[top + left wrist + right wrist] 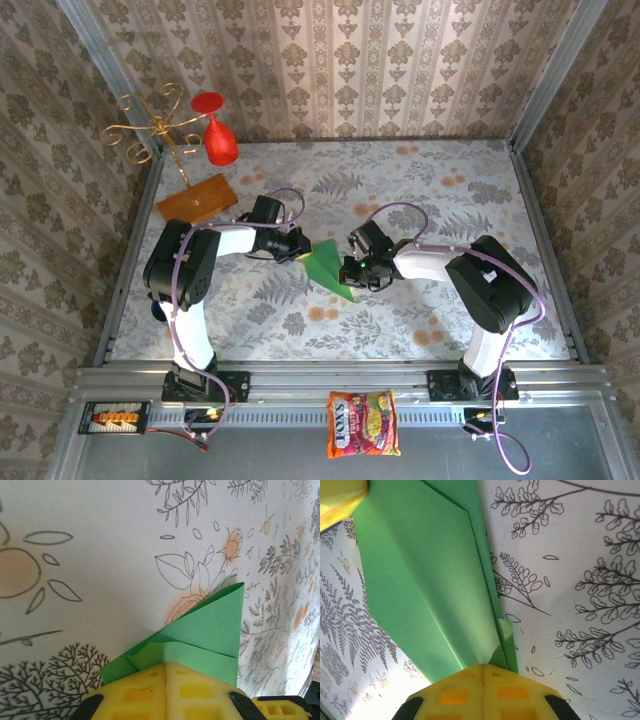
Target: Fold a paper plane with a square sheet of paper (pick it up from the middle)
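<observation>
**Both pincers nipped shut on a half-made fold**

The left pincer (165,675) has its yellow pads pressed together, with an edge of the paper plane (200,635) caught between them. The folded green layers fan out straight ahead of its tips, with one corner lifted at the far end. The right pincer (484,677) is closed as well, biting the narrow end where the creases run together. The long green panel stretches away in front of it toward the other arm's pad (the yellow corner at the top of that wrist view). Seen from above, the paper bridges the short gap between the two sets of tips.

The shape looks more wedge than dart, so folding seems unfinished. To do this step well, one pincer should anchor while only the other travels. The paper should be taut but not strained, with edges aligned before any crease is pressed. Pulling the pincers apart risks tearing the sheet or slipping it from the pads.
</observation>
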Tool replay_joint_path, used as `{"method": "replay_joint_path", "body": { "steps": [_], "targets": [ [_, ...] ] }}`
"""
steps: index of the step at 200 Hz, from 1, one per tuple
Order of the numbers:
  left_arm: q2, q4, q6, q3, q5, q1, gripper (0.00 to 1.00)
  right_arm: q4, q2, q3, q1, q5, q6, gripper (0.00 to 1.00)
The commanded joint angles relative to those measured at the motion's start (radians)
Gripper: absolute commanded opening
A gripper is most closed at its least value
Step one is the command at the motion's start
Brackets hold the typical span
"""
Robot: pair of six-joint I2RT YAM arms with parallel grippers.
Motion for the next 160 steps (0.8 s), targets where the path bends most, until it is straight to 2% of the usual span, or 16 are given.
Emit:
{"method": "replay_joint_path", "body": {
  "steps": [1, 33, 78, 106, 127, 160],
  "targets": [
    [0.018, 0.002, 0.041, 0.015, -0.221, 0.061, 0.07, -0.22, 0.057, -0.05, -0.018, 0.103, -0.003, 0.05],
    [-0.009, -0.039, 0.06, 0.041, -0.247, 0.061, 0.1, -0.196, 0.056, -0.044, -0.019, 0.083, 0.006, 0.06],
    [-0.067, -0.044, 0.029, 0.057, -0.247, 0.058, 0.18, -0.106, 0.038, -0.038, -0.018, 0.024, 0.047, 0.09],
    [-0.13, -0.041, 0.004, 0.033, -0.244, 0.025, 0.26, 0.001, 0.001, -0.035, -0.019, -0.03, 0.077, 0.11],
    [-0.197, -0.031, -0.027, -0.013, -0.25, -0.006, 0.33, 0.118, -0.078, -0.047, -0.024, -0.076, 0.095, 0.17],
    [-0.282, -0.004, -0.091, -0.095, -0.248, -0.036, 0.43, 0.183, -0.176, -0.079, -0.052, -0.048, 0.085, 0.28]
  ]
}}
